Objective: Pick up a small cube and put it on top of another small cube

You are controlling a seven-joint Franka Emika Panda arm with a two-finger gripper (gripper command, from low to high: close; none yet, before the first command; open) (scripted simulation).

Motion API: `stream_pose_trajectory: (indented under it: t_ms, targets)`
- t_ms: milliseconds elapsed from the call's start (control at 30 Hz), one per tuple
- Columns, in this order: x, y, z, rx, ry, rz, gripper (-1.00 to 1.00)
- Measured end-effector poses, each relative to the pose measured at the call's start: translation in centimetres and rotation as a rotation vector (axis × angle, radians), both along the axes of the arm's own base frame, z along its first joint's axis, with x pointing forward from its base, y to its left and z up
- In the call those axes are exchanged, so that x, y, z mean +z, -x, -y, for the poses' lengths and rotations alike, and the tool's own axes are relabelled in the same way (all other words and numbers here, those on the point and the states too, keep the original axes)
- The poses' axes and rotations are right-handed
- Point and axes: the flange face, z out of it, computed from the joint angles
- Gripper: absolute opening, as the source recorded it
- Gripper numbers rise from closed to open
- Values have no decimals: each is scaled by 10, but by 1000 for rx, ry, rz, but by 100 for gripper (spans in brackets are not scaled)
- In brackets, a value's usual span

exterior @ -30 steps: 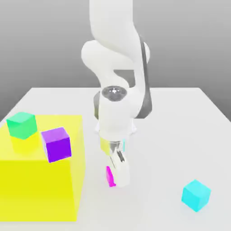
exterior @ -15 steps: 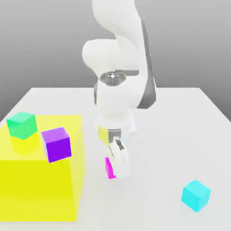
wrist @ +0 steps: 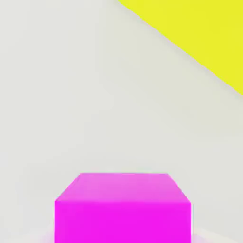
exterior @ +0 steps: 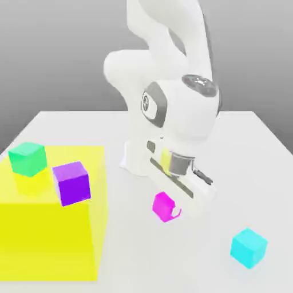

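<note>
Gripper (exterior: pixel 171 213) grasping the pink cube (exterior: pixel 163 206), held just above the desk (exterior: pixel 229 149) at lower centre of the exterior frame. Step in hand: carry. Next, judged: choose a base cube, perhaps the cyan cube (exterior: pixel 249 247), and align squarely above it

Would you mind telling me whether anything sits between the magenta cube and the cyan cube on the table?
Nothing visible does: bare table separates the magenta cube, at the gripper, from the cyan cube.
</note>
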Motion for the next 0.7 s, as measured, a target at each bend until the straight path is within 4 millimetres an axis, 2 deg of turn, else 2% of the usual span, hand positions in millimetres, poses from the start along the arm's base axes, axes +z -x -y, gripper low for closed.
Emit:
stream_pose_trajectory:
  t_ms: [167, 333, 500, 700]
  targets:
    - [57, -43, 34, 101, 69, -48, -100]
    - [123, -70, 75, 176, 120, -109, -100]
    - [151, -62, 134, 131, 37, -122, -100]
    - [176, -36, 202, 65, -78, -94, -100]
